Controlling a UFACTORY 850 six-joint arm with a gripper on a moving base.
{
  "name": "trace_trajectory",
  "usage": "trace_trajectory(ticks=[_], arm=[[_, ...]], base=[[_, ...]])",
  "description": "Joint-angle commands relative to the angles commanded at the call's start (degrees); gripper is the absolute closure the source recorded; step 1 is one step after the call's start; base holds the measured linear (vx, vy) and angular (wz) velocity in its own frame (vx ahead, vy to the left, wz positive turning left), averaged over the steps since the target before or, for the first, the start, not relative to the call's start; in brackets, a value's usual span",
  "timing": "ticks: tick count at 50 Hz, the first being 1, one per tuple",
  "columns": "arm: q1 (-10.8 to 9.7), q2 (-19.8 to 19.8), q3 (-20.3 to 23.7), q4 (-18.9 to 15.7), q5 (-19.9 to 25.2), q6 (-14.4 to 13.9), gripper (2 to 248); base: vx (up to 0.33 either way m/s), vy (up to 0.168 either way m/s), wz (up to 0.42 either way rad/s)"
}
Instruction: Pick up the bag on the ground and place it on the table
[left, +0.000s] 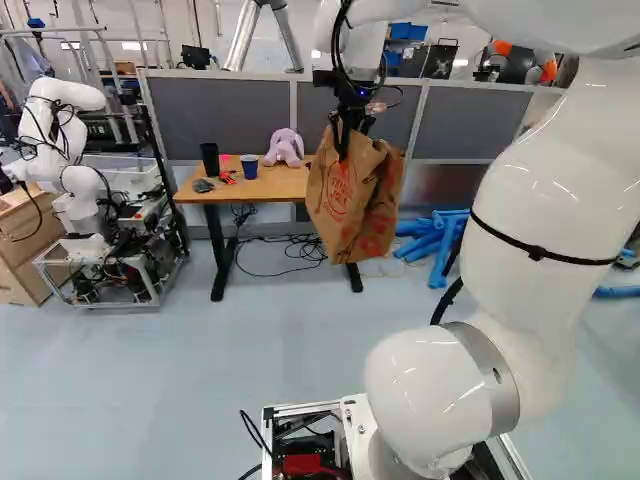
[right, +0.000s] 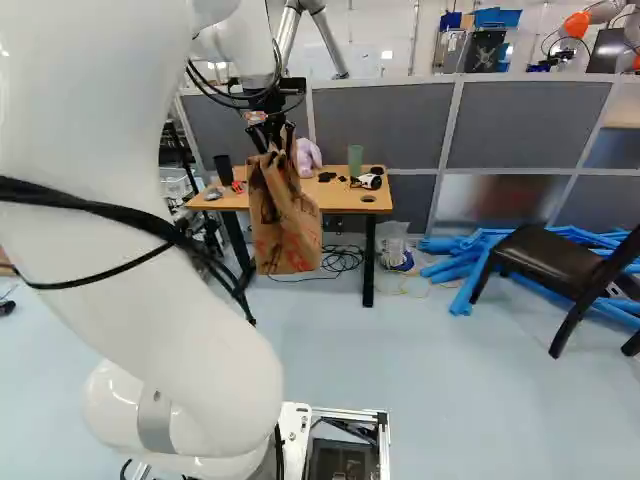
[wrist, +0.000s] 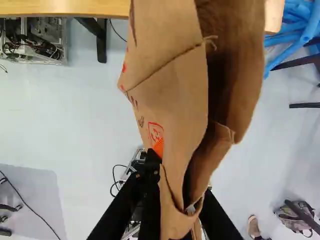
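Wrist view and base views show the black gripper (left: 343, 148) with its two fingers drawn in close, pinching the top of the printed brown paper bag (left: 350, 205) between them. Beneath the fingers the bag hangs in the air at the near side of the wooden-topped table (left: 258, 188), which bears a lavender plush toy (left: 284, 149) near a blue cup (left: 249, 167).

My arm (left: 570, 180) was glossy white, built of thick, rounded segments, with a metallic grey band (left: 505, 385) around its bulbous lower joint (left: 420, 390). Black cables (right: 100, 210) ran along it, and a thin black strap (left: 540, 252) circled one segment. My gripper (left: 343, 152) was black and slender-fingered. My base's silvery frame (right: 384, 450) housed a red part (left: 303, 464).
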Motion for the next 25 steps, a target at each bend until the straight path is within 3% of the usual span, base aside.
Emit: trace_trajectory(ticks=[13, 25], arm=[[0.0, 0.0, 0.0, 0.0, 0.0, 0.0, 230], [0.0, 0.0, 0.0, 0.0, 0.0, 0.0, 230]], base=[[0.176, 0.003, -0.027], [0.217, 0.055, -0.029]])
